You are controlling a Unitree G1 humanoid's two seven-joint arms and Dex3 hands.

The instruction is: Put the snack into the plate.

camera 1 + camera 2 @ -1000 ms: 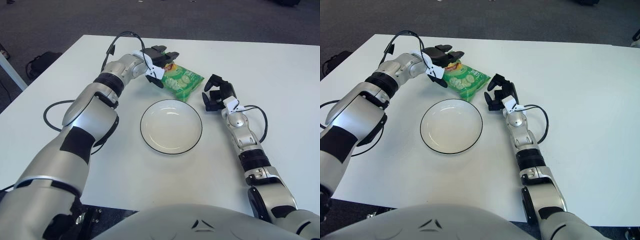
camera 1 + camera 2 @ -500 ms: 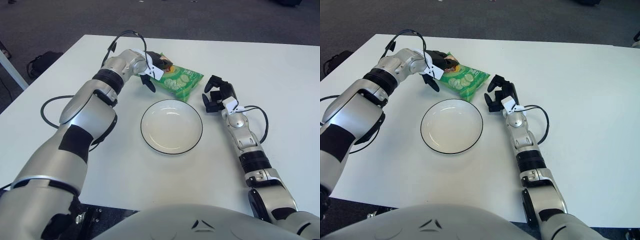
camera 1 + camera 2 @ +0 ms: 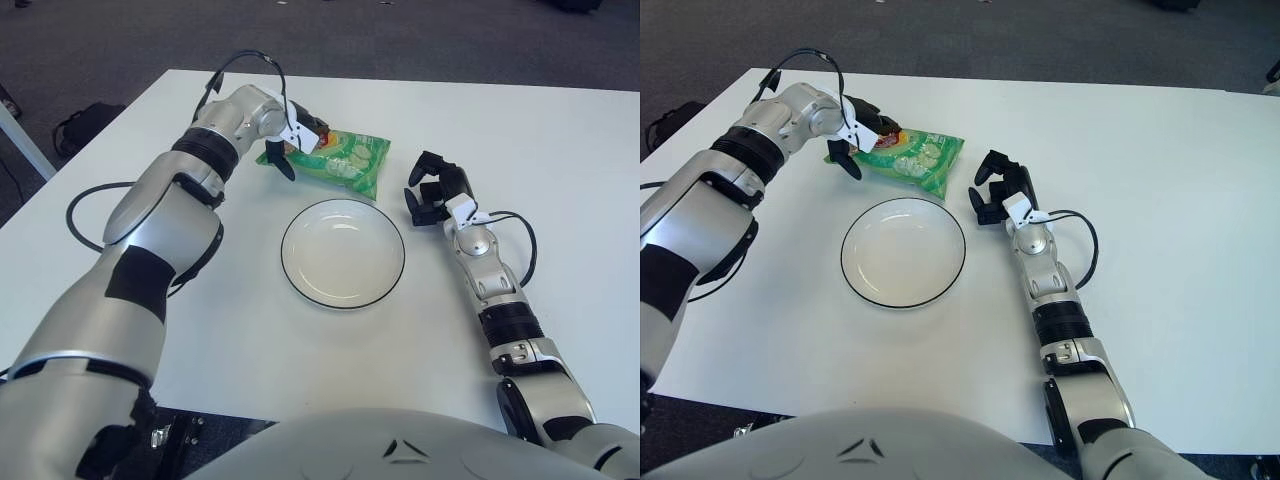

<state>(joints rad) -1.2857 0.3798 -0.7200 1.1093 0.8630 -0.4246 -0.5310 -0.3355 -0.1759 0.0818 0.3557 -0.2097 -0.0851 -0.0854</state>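
Now the left hand [image 3: 296, 142] is gripping the green snack bag [image 3: 345, 160] by its left end, having dragged it leftward behind the empty plate [image 3: 343, 252]. Right hand [image 3: 432, 190], fingers curled on nothing, is idling right of the plate.

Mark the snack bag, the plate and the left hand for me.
snack bag [image 3: 348, 162], left eye view, middle of the green pack.
plate [image 3: 343, 297], left eye view, near rim.
left hand [image 3: 300, 145], left eye view, fingers gripping the bag's end.

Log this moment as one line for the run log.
left hand: shut on snack bag, beyond plate | plate: empty | right hand: idle, right of plate | step: snack not yet in plate
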